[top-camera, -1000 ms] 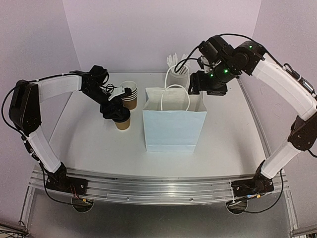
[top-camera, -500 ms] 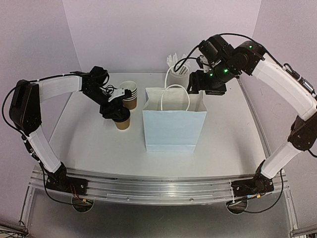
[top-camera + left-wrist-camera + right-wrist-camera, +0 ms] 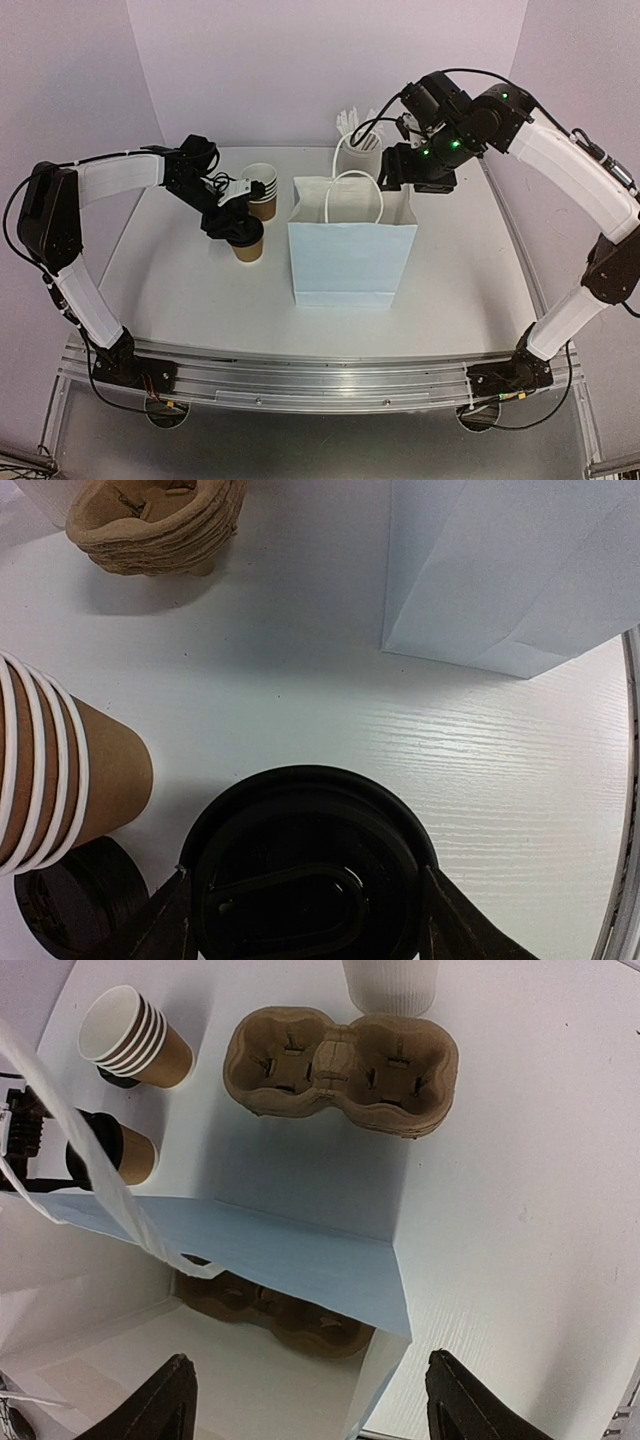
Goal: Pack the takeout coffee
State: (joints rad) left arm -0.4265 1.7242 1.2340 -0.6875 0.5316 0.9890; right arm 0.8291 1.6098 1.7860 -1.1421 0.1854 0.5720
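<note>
The takeout coffee point(image 3: 247, 245), a brown paper cup with a black lid point(image 3: 300, 815), stands on the table left of the pale blue paper bag point(image 3: 352, 255). My left gripper point(image 3: 232, 222) comes down on it from above. In the left wrist view its fingers point(image 3: 165, 925) press both sides of the lid, so the left gripper point(image 3: 306, 872) is shut on it. My right gripper point(image 3: 412, 176) hovers open and empty over the bag's back right corner. In the right wrist view it point(image 3: 308, 1358) looks down into the bag point(image 3: 300, 1260), where a brown cup carrier point(image 3: 285, 1312) lies. The coffee also shows there point(image 3: 112, 1152).
A nested stack of brown cups point(image 3: 262, 190) stands just behind the coffee, with loose black lids point(image 3: 70, 900) beside it. A stack of cup carriers point(image 3: 340, 1060) and a white ribbed cup of utensils point(image 3: 357, 152) sit behind the bag. The bag's white handles point(image 3: 352, 195) stand up.
Almost nothing. My right gripper has drifted slightly left above the bag's back edge. My left gripper stays on the coffee's lid.
</note>
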